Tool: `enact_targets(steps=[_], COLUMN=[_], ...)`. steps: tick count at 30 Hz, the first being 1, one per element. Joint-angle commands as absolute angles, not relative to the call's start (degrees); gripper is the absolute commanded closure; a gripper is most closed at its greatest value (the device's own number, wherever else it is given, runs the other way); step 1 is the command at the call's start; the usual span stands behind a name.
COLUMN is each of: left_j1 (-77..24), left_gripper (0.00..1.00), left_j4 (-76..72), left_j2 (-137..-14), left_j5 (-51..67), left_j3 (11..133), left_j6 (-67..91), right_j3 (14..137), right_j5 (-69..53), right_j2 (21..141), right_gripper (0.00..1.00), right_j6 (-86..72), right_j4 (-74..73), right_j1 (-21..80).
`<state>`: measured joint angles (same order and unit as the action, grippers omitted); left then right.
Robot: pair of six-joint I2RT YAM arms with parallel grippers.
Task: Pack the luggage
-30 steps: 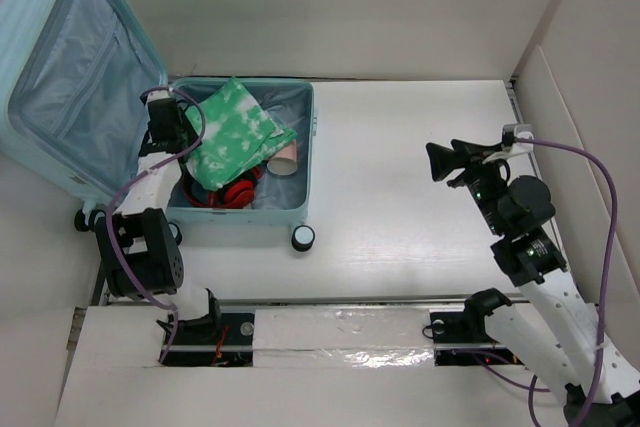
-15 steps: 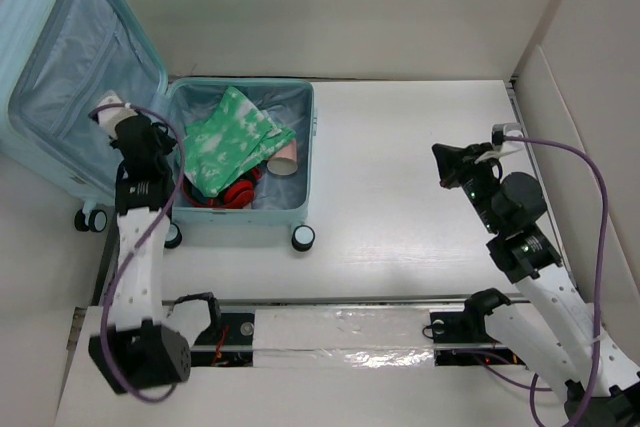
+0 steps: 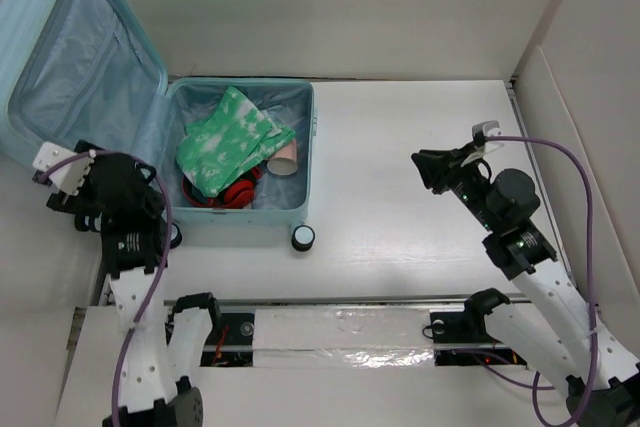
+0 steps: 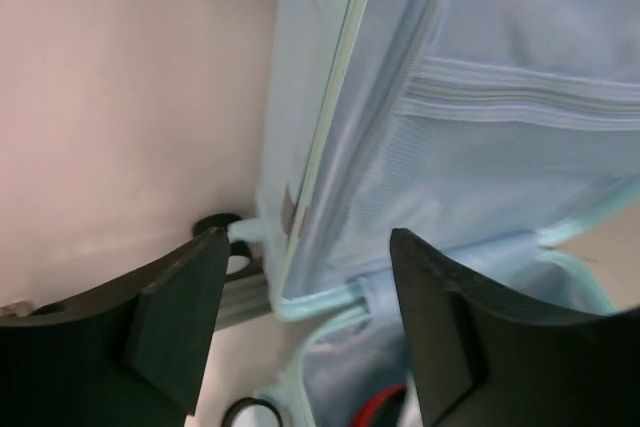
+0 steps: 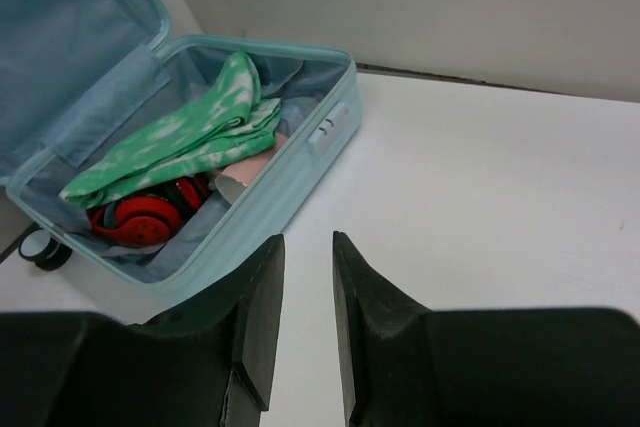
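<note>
My left gripper open, empty, beside the luggage lid; right gripper barely parted, empty, well right of it.

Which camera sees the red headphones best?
The right wrist view: the red headphones show large in the luggage, half under the green cloth. The top view shows them small; the left wrist view catches only a red sliver.
</note>
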<state>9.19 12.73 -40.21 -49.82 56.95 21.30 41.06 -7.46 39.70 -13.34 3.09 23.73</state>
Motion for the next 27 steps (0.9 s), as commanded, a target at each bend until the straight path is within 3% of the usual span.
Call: enact_targets(steps=[1, 5, 14, 17, 18, 20, 21, 24, 25, 27], left_j1=[10.72, 13.88, 17.40, 17.40, 17.40, 17.40, 16.27, 9.69, 0.53, -9.18], left_gripper=[0.36, 0.36, 0.56, 0.75, 0.87, 0.95, 1.00, 1.00, 1.00, 1.00], left_j4=[11.17, 11.93, 9.32, 8.79, 8.70, 8.44, 8.00, 4.23, 0.04, -23.82], left_j2=[-47.54, -55.70, -65.38, -66.53, -65.84, -64.96, -64.34, -62.24, -61.62, -60.39], left_j5=[-59.93, -59.07, -59.33, -58.98, -58.10, -55.12, -55.28, -58.88, -64.98, -72.92], left_j3=[57.21, 61.77, 67.93, 69.08, 68.91, 68.12, 67.77, 66.01, 62.18, 55.40], left_j6=[14.51, 12.03, 9.32, 8.35, 8.35, 8.53, 8.09, 2.48, -9.46, -27.59], right_j3=[42.19, 42.89, 43.07, 43.33, 43.42, 43.50, 43.51, 43.42, 43.59, 43.68], right_j5=[-11.86, -13.71, -13.45, -13.01, -13.01, -13.01, -12.66, -11.96, -11.52, -11.25], right_j2=[41.04, 41.75, 42.54, 43.07, 43.15, 43.16, 43.24, 43.86, 44.21, 45.35], right_gripper=[0.68, 0.69, 0.70, 0.70, 0.70, 0.69, 0.69, 0.69, 0.69, 0.69], right_j6=[-12.04, -11.16, -10.37, -10.28, -10.28, -10.28, -10.37, -10.46, -10.46, -10.46], right_j4=[5.28, 4.48, 4.31, 3.96, 3.78, 3.69, 3.69, 3.60, 3.69, 3.34], right_j1=[24.26, 24.79, 25.31, 25.31, 25.31, 25.31, 25.31, 25.31, 25.31, 25.31])
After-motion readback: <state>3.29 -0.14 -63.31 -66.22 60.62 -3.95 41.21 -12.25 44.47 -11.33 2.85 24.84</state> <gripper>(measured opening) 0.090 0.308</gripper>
